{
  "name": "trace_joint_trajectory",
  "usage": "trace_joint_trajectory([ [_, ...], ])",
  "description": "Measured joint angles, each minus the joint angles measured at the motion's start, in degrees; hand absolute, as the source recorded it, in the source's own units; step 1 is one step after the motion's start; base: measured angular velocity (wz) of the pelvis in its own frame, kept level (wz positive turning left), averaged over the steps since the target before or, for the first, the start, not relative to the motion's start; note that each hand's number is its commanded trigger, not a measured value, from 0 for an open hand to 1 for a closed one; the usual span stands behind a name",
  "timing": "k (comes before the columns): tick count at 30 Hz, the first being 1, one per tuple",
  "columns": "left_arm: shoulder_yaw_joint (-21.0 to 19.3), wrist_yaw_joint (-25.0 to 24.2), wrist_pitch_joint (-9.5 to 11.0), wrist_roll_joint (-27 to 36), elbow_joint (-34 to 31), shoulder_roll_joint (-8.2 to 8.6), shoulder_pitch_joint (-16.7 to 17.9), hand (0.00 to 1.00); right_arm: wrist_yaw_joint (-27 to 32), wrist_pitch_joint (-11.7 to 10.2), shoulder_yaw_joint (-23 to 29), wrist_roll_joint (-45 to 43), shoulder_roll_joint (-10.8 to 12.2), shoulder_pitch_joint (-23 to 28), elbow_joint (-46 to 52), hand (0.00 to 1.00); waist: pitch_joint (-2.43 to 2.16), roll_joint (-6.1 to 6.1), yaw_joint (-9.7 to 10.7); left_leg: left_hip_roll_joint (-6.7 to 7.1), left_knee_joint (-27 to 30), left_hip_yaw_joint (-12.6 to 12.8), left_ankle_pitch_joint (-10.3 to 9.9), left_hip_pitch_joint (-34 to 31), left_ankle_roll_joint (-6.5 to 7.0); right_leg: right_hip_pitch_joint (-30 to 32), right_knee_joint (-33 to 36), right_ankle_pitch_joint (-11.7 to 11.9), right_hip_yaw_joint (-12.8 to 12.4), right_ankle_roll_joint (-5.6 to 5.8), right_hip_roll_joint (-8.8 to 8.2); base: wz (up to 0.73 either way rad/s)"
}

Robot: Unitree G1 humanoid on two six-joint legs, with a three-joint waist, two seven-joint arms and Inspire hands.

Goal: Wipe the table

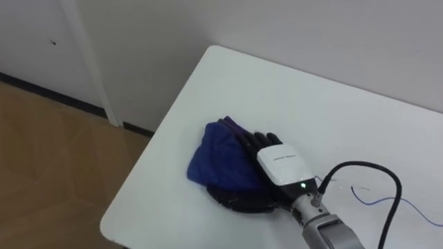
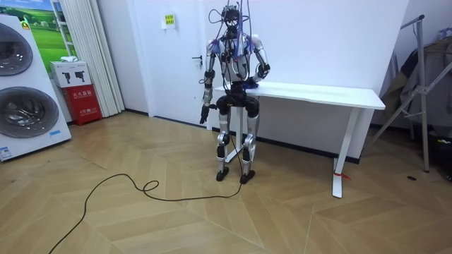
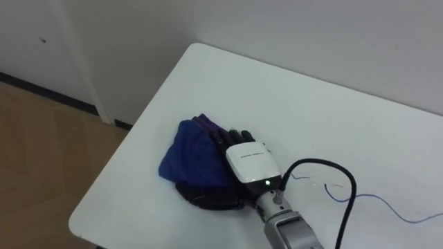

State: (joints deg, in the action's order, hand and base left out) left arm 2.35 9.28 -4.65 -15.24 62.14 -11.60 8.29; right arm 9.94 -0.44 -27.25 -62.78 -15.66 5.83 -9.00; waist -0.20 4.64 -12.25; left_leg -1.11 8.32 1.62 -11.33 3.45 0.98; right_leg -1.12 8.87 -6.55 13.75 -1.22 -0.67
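A bunched blue cloth (image 1: 218, 155) lies near the left end of the white table (image 1: 277, 90), a short way in from its left edge. My right hand (image 1: 282, 164) comes in from the lower right and rests on the cloth. Its dark fingers lie over the cloth's far fold and its thumb lies along the near side, but the hand is open and the cloth is not yet pinched between them. In the room view I stand at the left end of the table (image 2: 318, 92), facing the wall. My left hand (image 2: 203, 114) hangs beside my hip, away from the table.
The table's left edge (image 1: 138, 187) drops to the wooden floor. A white wall runs just behind the table. Bare tabletop stretches to the right of the cloth. Across the room stand washing machines (image 2: 21, 92), a red box (image 2: 85, 104) and a metal rack (image 2: 424, 85).
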Motion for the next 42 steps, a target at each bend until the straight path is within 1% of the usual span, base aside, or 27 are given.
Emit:
trace_joint_trajectory([
  [3,0.32,0.16,0.0,-0.07,-0.2,0.06,0.11,0.0,-0.33,-0.05,-0.33,-0.01,-0.01,0.01,-0.09,0.0,-0.18,0.27,0.7,-0.03,0.04,-0.03,0.0,0.09,0.0,-0.2,-0.17,0.0,0.09,0.0,0.03,0.0],
  [4,0.3,0.16,0.0,-0.07,-0.19,0.08,0.15,0.0,-0.5,-0.1,-0.33,0.01,0.0,-0.02,-0.59,0.74,-0.18,0.27,1.07,-0.03,0.07,-0.08,0.0,0.28,0.0,-0.44,-0.23,0.0,0.19,0.0,0.03,0.04],
  [5,0.29,0.18,0.0,-0.07,-0.19,0.08,0.08,0.0,0.02,-0.45,-0.32,0.04,0.02,-0.11,-1.83,1.0,-0.16,0.25,1.28,-0.03,0.09,-0.17,-0.02,0.53,0.03,-0.77,-0.29,0.0,0.35,0.0,0.01,0.05],
  [9,0.27,0.67,0.0,-0.07,-0.18,0.11,0.1,0.0,1.43,-0.9,-0.3,0.17,0.17,-0.16,-3.31,1.0,-0.12,0.2,1.44,-0.02,-0.53,-0.19,-0.08,1.19,0.12,-1.32,-0.28,-0.04,0.39,0.06,-0.02,0.0],
  [12,0.27,1.37,-0.06,-0.07,-0.18,0.11,0.22,0.0,3.0,-0.85,0.7,0.19,0.97,-1.15,-3.35,1.0,-0.11,0.2,1.5,0.03,-0.54,-0.23,-0.09,1.25,0.13,-1.42,-0.28,-0.06,0.41,0.1,-0.08,0.0],
  [14,0.19,1.55,-0.07,-0.09,-0.21,0.15,0.23,0.0,3.57,-0.86,1.81,0.19,1.1,-1.52,-2.34,1.0,-0.07,0.14,1.51,0.07,-0.53,-0.32,-0.09,1.25,0.13,-1.48,-0.29,-0.09,0.56,0.15,-0.12,0.04],
  [18,0.07,1.78,-0.06,-0.24,-0.24,0.25,0.23,0.0,4.35,-1.06,2.29,0.4,1.1,-1.25,-1.17,1.0,0.05,-0.04,1.65,0.07,-0.55,-0.34,-0.09,1.24,0.13,-1.49,-0.31,-0.12,0.57,0.19,-0.12,0.0],
  [21,-0.72,1.86,-0.04,-0.36,-0.27,0.49,0.19,0.0,4.47,-1.5,2.3,0.88,1.1,-1.31,-1.02,1.0,0.09,-0.09,1.72,0.1,-0.56,-0.37,-0.12,1.22,0.17,-1.49,-0.32,-0.22,0.52,0.34,-0.13,0.0],
  [23,-1.9,1.88,-0.04,-0.6,-0.28,0.85,0.21,0.0,4.46,-1.72,2.3,2.85,1.08,-1.37,-1.15,1.0,0.13,-0.08,1.66,0.14,-0.57,-0.37,-0.14,1.22,0.19,-1.44,-0.31,-0.24,0.43,0.37,-0.15,0.0],
  [26,-2.26,1.81,-0.04,-0.61,-0.51,0.98,0.28,0.0,4.19,-2.1,2.82,4.26,1.03,-1.54,-0.89,1.0,0.14,-0.06,1.65,0.16,-0.61,-0.29,-0.17,1.24,0.24,-1.38,-0.31,-0.24,0.25,0.38,-0.15,-0.01],
  [30,-2.29,1.74,-0.01,-0.55,-1.61,1.17,0.2,0.0,3.11,-2.08,3.01,5.91,1.1,-2.35,-1.08,1.0,0.17,-0.07,1.62,0.17,-0.66,-0.25,-0.19,1.3,0.27,-1.4,-0.3,-0.24,0.12,0.38,-0.15,0.0],
  [31,-2.27,1.73,0.0,-0.52,-1.61,1.19,0.13,0.0,2.11,-2.0,3.09,6.48,1.4,-2.92,-1.18,1.0,0.24,-0.17,1.31,0.14,-0.66,-0.24,-0.19,1.46,0.28,-1.49,-0.29,-0.24,-0.28,0.38,-0.1,-0.04],
  [32,-2.25,1.72,0.0,-0.54,-1.6,1.24,0.13,0.0,1.41,-1.91,3.14,7.36,1.72,-3.52,-1.59,1.0,0.63,-0.35,1.19,-0.01,-0.72,-0.08,-0.19,2.04,0.28,-1.95,-0.29,-0.24,-0.31,0.38,-0.07,-0.06],
  [34,-2.15,1.72,-0.01,-0.53,-1.57,1.28,0.23,0.0,0.43,-1.33,3.19,8.92,1.86,-3.74,-1.44,1.0,0.74,-0.39,1.05,-0.1,-0.84,-0.02,-0.2,2.22,0.28,-2.07,-0.27,-0.25,-0.29,0.39,-0.04,-0.05],
  [35,-2.1,1.7,-0.03,-0.54,-1.57,1.35,0.33,0.0,-0.15,-1.07,3.17,9.55,1.87,-4.24,-1.35,1.0,0.96,-0.35,0.87,-0.08,-0.85,0.13,-0.22,2.2,0.23,-1.92,-0.26,-0.25,-0.59,0.39,0.0,-0.08],
  [37,-2.11,1.55,-0.34,-0.53,-1.49,1.62,0.65,0.0,-1.65,-0.4,3.11,10.78,2.28,-5.51,-1.53,1.0,1.15,-0.29,0.8,-0.04,-0.83,0.13,-0.28,2.09,0.16,-1.72,-0.26,-0.25,-1.0,0.38,0.07,-0.1],
  [39,-1.98,1.34,-0.56,-0.62,-1.52,1.96,1.35,0.0,-2.68,-0.09,3.2,12.61,2.76,-6.97,-2.79,1.0,1.14,-0.31,0.82,-0.02,-0.66,0.34,-0.36,2.07,0.14,-1.75,-0.26,-0.25,-1.13,0.38,0.13,-0.02],
  [42,-2.2,1.35,-1.41,-0.6,-1.66,2.22,2.51,0.0,-2.63,-0.31,4.0,19.34,3.55,-9.61,-7.07,1.0,1.12,-0.35,0.88,0.01,-0.55,0.42,-0.36,2.1,0.14,-1.81,-0.22,-0.24,-0.86,0.37,0.13,0.02],
])
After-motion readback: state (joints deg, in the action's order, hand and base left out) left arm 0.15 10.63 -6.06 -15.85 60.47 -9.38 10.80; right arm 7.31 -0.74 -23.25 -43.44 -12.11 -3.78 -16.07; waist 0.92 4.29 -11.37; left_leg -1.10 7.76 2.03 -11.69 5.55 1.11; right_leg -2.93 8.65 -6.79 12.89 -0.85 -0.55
